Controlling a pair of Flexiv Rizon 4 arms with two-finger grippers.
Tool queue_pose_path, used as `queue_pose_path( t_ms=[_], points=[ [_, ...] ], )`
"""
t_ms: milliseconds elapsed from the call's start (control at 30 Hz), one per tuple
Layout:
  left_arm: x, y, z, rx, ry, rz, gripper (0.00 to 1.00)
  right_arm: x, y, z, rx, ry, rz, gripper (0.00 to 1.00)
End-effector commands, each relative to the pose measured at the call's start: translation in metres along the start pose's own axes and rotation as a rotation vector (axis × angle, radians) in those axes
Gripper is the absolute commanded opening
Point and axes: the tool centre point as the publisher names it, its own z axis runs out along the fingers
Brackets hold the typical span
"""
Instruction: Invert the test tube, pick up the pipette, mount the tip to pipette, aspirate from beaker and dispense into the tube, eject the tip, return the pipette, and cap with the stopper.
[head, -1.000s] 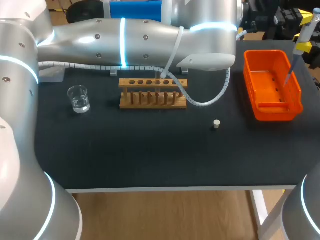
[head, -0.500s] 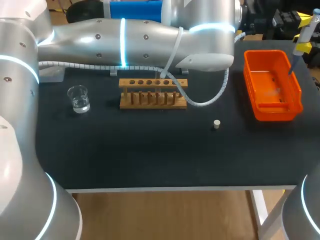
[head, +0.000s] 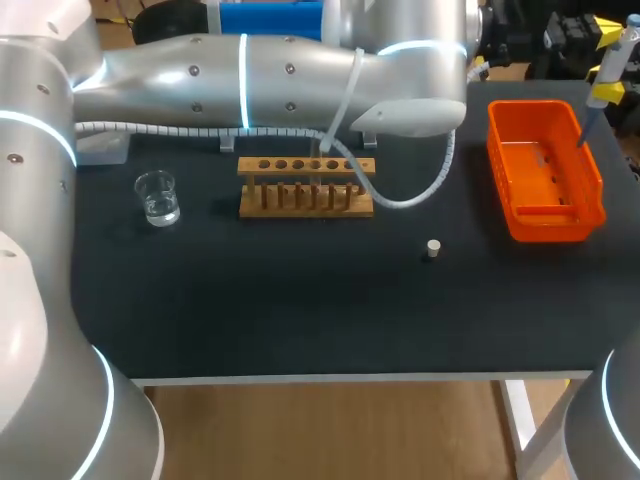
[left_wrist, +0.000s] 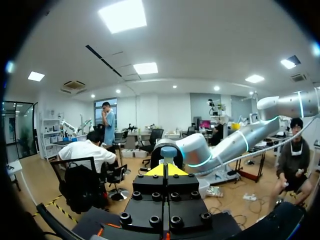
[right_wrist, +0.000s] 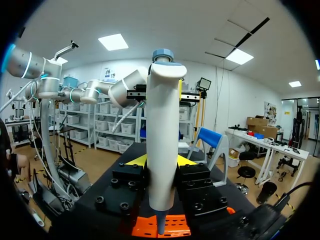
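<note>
Pipette (right_wrist: 162, 125) gripped upright in right claw (right_wrist: 161, 162) above orange bin (head: 545, 222) right of rack (head: 305, 190), beaker (head: 157, 197) holding clear liquid left of rack, stopper (head: 433, 248) on counter (head: 250, 300) right-front of rack, left claw (left_wrist: 166, 170) closed.

No lettering, label, number or sign is legible on the pipette (right_wrist: 162, 145), the beaker (head: 157, 197), the wooden rack (head: 305, 186), the orange basket (head: 545, 228) or the table (head: 300, 300).
</note>
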Motion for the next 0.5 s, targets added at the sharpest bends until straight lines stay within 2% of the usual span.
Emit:
queue_pose_path(
  t_ms=[33, 200, 233, 267, 500],
  points=[
    [0.003, -0.004, -0.003, 0.014, -0.031, 0.016, 0.00, 0.001, 0.004, 0.001, 0.005, -0.001, 0.001, 0.00],
    [0.003, -0.018, -0.007, 0.017, -0.051, 0.047, 0.00, 0.001, 0.004, 0.001, 0.005, -0.001, 0.001, 0.00],
    [0.003, -0.021, -0.009, 0.014, -0.054, 0.054, 0.29, 0.001, 0.004, 0.001, 0.005, -0.001, 0.001, 0.00],
    [0.003, -0.024, -0.011, 0.012, -0.064, 0.059, 1.00, 0.001, 0.004, 0.001, 0.005, -0.001, 0.001, 0.00],
    [-0.002, -0.039, -0.038, -0.024, -0.101, 0.050, 1.00, 0.001, 0.004, 0.001, 0.005, -0.001, 0.001, 0.00]
  ],
)
